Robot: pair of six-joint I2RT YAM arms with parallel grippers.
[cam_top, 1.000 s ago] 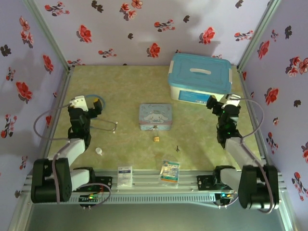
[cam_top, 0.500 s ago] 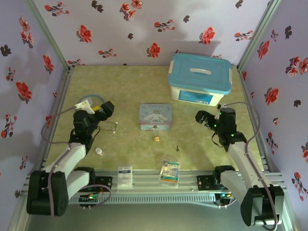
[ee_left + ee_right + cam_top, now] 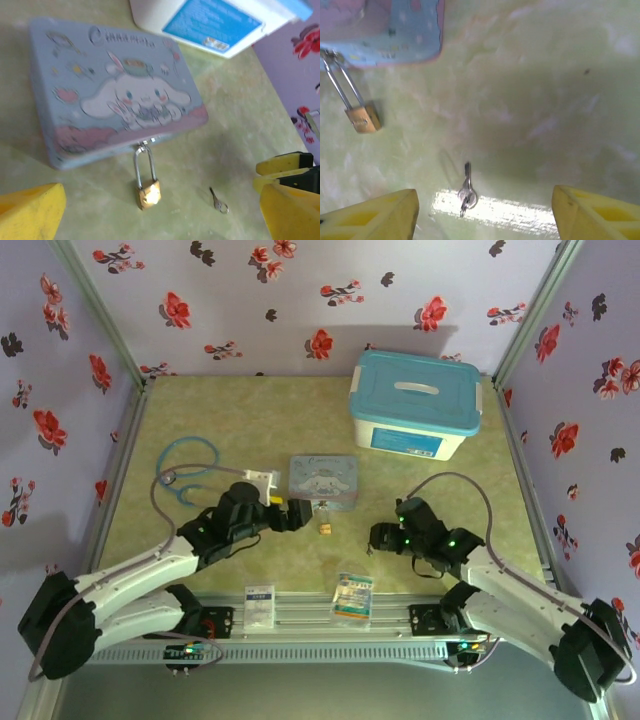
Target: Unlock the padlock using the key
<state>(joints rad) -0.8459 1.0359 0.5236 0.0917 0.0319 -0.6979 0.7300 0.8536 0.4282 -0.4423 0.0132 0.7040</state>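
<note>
The small brass padlock [image 3: 146, 192] lies on the green mat, its shackle hooked through the latch of the pastel cartoon tin [image 3: 115, 90]. The thin metal key [image 3: 467, 190] lies flat on the mat to the padlock's right, apart from it. My right gripper [image 3: 485, 212] hovers just over the key, open, with a yellow finger on each side of it and touching nothing. My left gripper [image 3: 162, 212] is open and well above the mat, facing the padlock, which is untouched. From above, the left gripper [image 3: 298, 512] is just left of the padlock [image 3: 325, 529], and the right gripper [image 3: 375, 537] is to its right.
A white box with a blue lid [image 3: 415, 405] stands at the back right. A blue-tubed stethoscope [image 3: 185, 465] lies at the left. Two small packets [image 3: 260, 605] [image 3: 353, 598] rest on the front rail. Flowered walls close in three sides.
Both arms have swung in from the table's sides to the middle. The left gripper has come near the padlock, the right gripper down over the key, its jaws somewhat narrower.
</note>
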